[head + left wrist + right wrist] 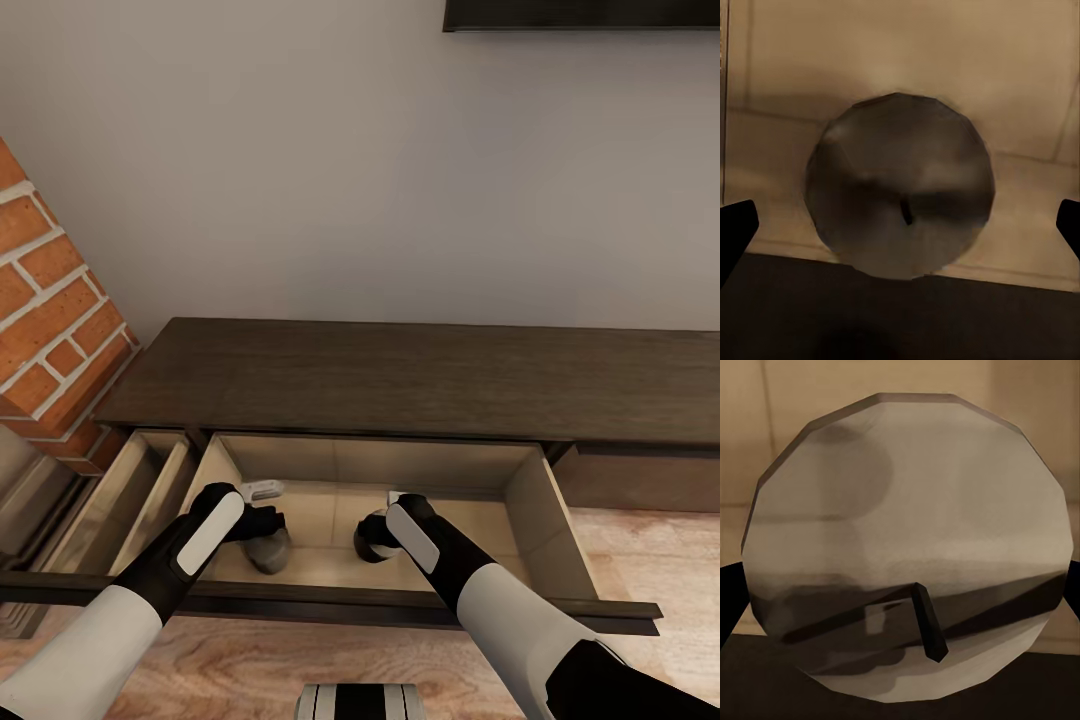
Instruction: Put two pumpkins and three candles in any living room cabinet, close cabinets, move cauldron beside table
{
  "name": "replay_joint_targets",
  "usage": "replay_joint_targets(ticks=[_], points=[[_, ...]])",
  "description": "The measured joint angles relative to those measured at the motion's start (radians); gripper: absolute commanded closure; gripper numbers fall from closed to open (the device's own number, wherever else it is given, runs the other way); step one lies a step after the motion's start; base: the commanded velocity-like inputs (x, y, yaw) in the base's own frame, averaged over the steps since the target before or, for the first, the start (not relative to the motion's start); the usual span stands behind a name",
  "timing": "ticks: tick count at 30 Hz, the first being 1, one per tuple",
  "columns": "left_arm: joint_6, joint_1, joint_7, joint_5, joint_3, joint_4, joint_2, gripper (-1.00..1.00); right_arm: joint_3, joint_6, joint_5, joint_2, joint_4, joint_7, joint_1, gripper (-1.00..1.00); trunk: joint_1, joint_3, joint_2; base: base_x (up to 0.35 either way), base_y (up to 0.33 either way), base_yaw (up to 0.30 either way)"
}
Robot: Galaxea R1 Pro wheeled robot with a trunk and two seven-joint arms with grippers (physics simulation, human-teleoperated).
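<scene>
The left claw [262,522] is spread wide, with a grey candle [898,196] seen straight below it, standing up on the drawer floor [310,515]. The right claw [378,532] is wrapped around a second candle [907,551], held low inside the same open drawer of the cabinet [420,375]. Each candle is nearest its own arm.

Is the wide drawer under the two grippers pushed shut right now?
No, the drawer stands pulled out, its tan interior exposed with two candles, one and another, inside.
</scene>
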Motion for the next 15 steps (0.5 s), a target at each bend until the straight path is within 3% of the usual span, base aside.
replay_joint_targets(ticks=[13,14,15], points=[[-0.004,0.0,-0.001,0.0,0.0,0.0,0.0,-1.0,0.0,0.0,0.0,0.0,0.0,0.0,0.0,1.0,0.0,0.0,0.0,0.0,0.0,0.0],[-0.004,0.0,-0.001,0.0,0.0,0.0,0.0,-1.0,0.0,0.0,0.0,0.0,0.0,0.0,0.0,-1.0,0.0,0.0,0.0,0.0,0.0,0.0],[-0.004,-0.001,-0.001,0.0,0.0,0.0,0.0,-1.0,0.0,0.0,-0.001,0.0,0.0,0.002,0.0,-1.0,0.0,0.0,0.0,0.0,0.0,0.0]])
